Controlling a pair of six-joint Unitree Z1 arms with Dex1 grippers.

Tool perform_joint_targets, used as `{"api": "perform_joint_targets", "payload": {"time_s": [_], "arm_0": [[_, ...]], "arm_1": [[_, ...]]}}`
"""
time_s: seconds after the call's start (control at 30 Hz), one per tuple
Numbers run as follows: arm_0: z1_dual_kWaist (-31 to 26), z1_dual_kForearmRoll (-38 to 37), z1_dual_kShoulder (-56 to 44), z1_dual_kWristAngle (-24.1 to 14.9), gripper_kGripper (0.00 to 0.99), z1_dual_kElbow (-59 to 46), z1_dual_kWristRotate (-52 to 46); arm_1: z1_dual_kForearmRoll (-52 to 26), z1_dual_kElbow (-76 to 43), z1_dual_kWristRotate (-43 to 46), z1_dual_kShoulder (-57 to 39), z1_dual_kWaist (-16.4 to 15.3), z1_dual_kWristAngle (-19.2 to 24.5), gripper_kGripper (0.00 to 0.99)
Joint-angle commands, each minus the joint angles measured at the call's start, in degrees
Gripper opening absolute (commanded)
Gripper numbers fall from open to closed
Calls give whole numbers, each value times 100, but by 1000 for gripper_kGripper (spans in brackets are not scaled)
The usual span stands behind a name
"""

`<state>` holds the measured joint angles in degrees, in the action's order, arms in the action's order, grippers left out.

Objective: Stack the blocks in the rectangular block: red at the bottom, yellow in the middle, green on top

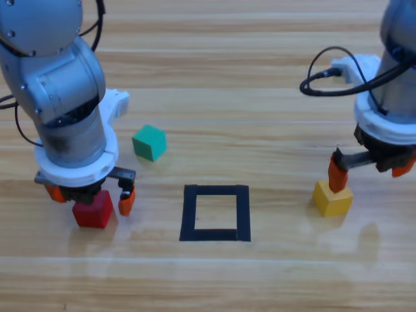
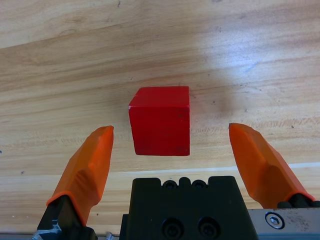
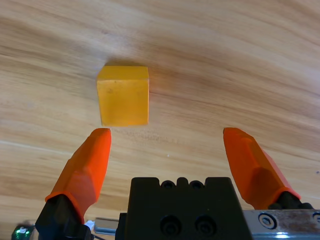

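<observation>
The left gripper (image 1: 91, 193) hangs over the red cube (image 1: 93, 209), jaws spread wide either side, not touching. On the right, the right gripper (image 1: 370, 168) gapes wide above the yellow cube (image 1: 332, 198). The green cube (image 1: 149, 142) sits apart, up-left of the black tape square (image 1: 215, 212) on the wooden table (image 1: 260, 97).

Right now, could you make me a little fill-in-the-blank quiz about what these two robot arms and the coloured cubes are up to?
1. The left gripper, jaws open, hovers over the ____ cube.
2. The right gripper, jaws open, is beside the ____ cube.
3. The green cube sits untouched on the table, nearer the ____ arm.
4. The black tape square holds ____ cubes.

Missing words: red; yellow; left; no
</observation>
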<state>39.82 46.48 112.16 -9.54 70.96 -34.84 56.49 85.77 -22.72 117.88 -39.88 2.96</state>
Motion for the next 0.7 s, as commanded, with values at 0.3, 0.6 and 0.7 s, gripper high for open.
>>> {"api": "perform_joint_targets", "payload": {"time_s": [0.3, 0.6, 0.7], "arm_0": [[-291, 37, 351, 163, 943, 58, -225], [-308, -16, 359, 234, 845, -47, -208], [-308, -86, 359, 251, 819, -126, -208]], "arm_1": [[-156, 1, 22, 341, -11, -85, 990], [-227, -8, 40, 297, -231, -164, 989], [-262, -17, 31, 315, -248, -208, 986]]}}
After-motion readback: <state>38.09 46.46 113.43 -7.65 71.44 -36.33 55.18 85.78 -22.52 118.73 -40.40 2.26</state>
